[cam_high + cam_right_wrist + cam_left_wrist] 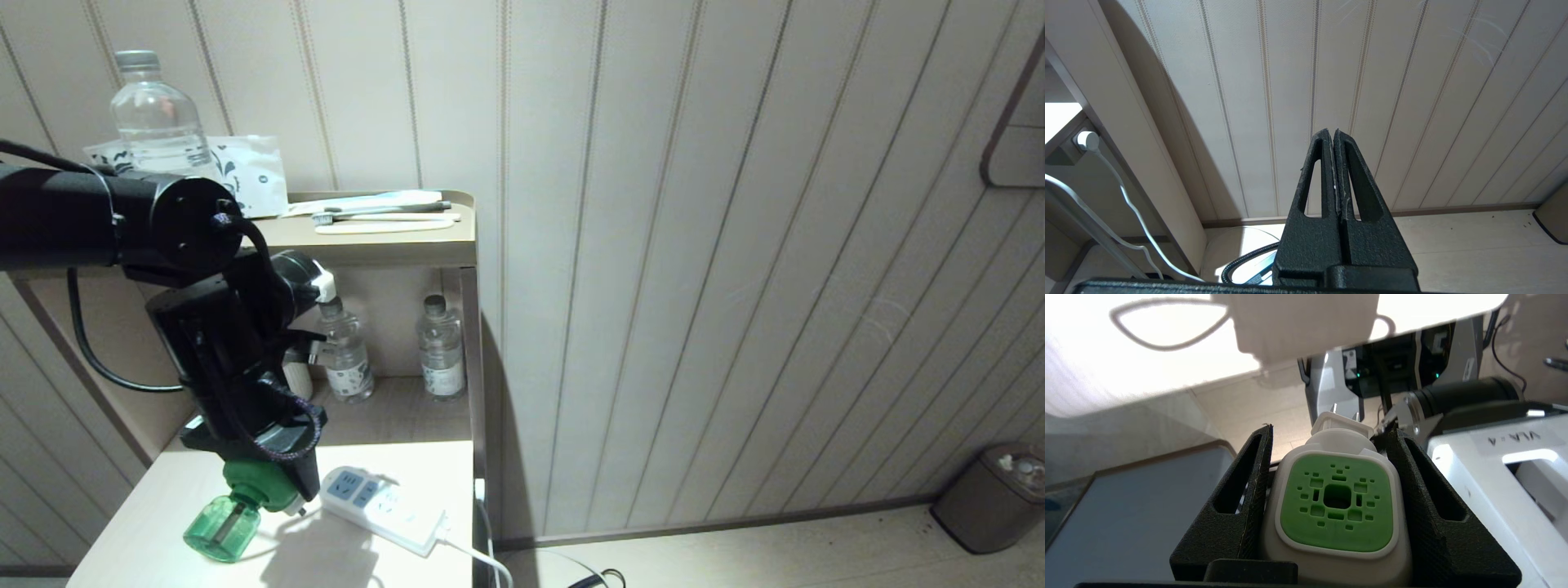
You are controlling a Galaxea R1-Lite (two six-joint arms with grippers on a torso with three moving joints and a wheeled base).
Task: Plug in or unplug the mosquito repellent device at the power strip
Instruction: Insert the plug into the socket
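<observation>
While the left gripper (273,482) hangs low over the near left part of the pale table (147,523), its two black fingers (1237,514) are pressed against the sides of the mosquito repellent device (233,514), holding it by its white-and-green cap. It is tilted, green bottle toward the near left, and its metal prongs (1345,412) point right toward the power strip (384,508), which lies flat just beside it; I cannot tell whether they touch. Farther back, water bottles (441,347) stand in the shelf recess. Off to the right, the right gripper (1334,171) hangs idle near the panelled wall (1372,81), fingers pressed together around nothing.
</observation>
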